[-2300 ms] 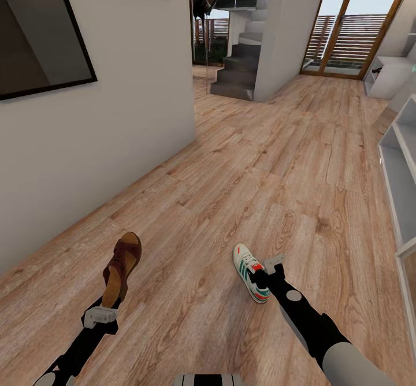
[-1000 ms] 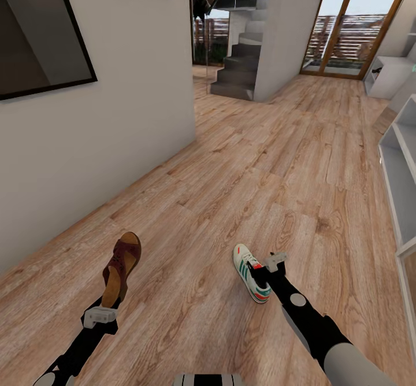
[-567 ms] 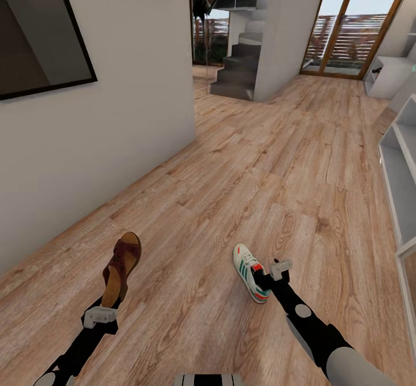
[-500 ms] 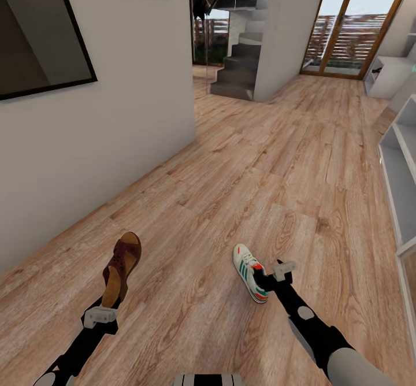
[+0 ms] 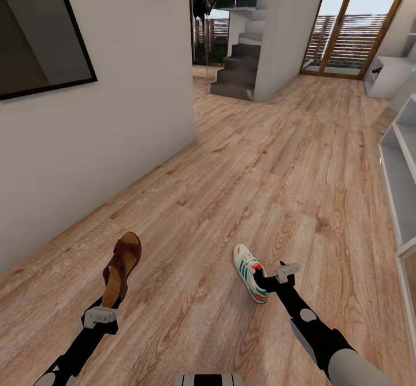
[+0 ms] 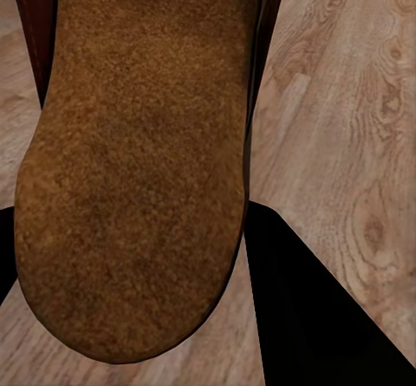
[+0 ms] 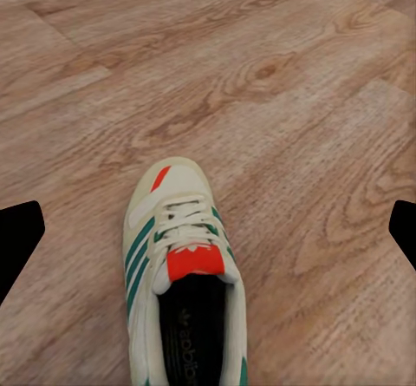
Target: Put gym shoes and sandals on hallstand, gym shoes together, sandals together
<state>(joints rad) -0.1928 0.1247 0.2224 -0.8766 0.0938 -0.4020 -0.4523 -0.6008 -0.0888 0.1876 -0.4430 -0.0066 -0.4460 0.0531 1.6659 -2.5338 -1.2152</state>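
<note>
- Head view: you have a sandal point(image 5: 122, 267) held up off the corridor floor point(image 5: 242, 201) at the tip of your left gripper point(image 5: 110, 300), footbed facing up. Your right gripper point(image 5: 267, 282) sits at the heel end of one gym shoe point(image 5: 249, 273), which lies flat on the planks, toe pointing away from you. The hallstand point(image 5: 398, 178) runs along the right edge, well apart from both shoes. I see no second sandal or second sneaker from here.
- Left wrist view: the sandal's tan footbed point(image 6: 130, 169) looms right up against the camera, with dark finger shapes on either side of it. You are grasping the sandal, and the grip looks snug.
- Right wrist view: the gym shoe point(image 7: 186, 273) lies centred between your two fingertips point(image 7: 17, 234), which stand far apart at the frame edges and touch nothing. That hand is released, with the dark lining and orange tongue patch directly ahead.
- Step in hand, as I judge it: the pickup of the sneaker with your right arm, while the left carries a sandal.
- Next move: ease the right hand down around the heel collar, then close. Keep the fingers straddling the shoe, or it may skid on the wood.
</note>
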